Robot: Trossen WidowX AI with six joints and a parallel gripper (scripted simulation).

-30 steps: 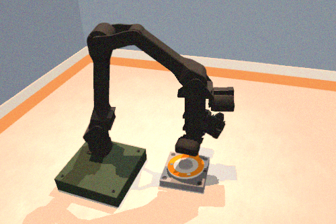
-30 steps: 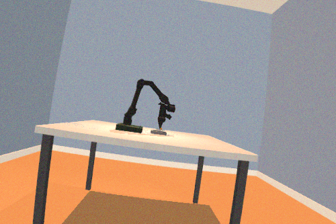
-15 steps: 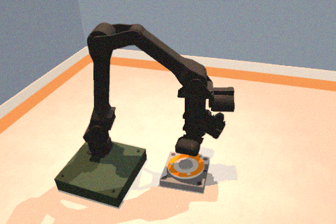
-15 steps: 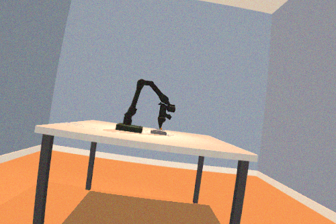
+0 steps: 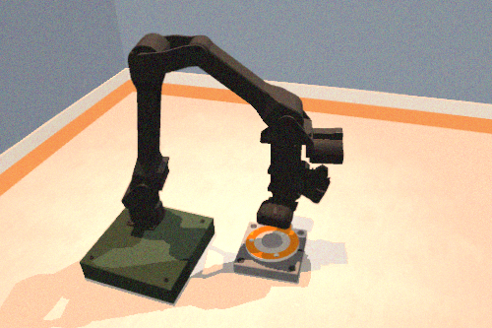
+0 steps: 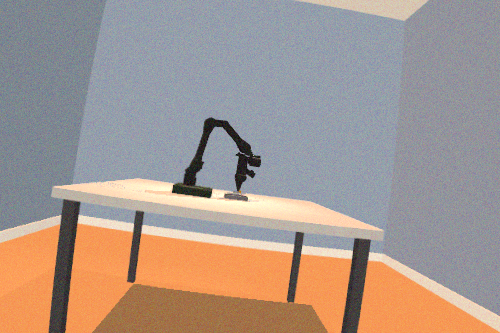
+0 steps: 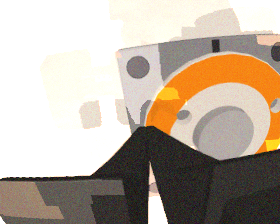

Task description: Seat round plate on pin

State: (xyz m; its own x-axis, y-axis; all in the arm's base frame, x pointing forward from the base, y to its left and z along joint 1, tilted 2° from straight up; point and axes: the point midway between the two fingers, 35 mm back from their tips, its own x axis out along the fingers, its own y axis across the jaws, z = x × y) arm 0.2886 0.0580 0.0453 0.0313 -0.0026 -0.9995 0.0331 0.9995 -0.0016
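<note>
The round plate (image 5: 261, 255) (image 7: 231, 67), an orange ring around a pale centre, sits around the grey post (image 5: 272, 239) (image 7: 226, 132) on the square grey base (image 5: 266, 274) (image 6: 235, 197) (image 7: 181, 55). Two holes in the plate show in the wrist view. Whether the plate lies flat or slightly tilted is not clear. My gripper (image 5: 281, 227) (image 6: 239, 190) (image 7: 145, 133) is shut and empty, pointing down at the plate's rim on the far side in the top view. Its tips overlap the rim in view; contact cannot be told. The orange tab and the pin are hidden or too small to make out.
The arm's dark green mounting block (image 5: 143, 253) (image 6: 192, 190) stands left of the base, with a narrow gap between them. Both rest on the pale table (image 6: 280, 212). The base has dark round marks at its corners and a black mark (image 7: 215, 46) at one edge.
</note>
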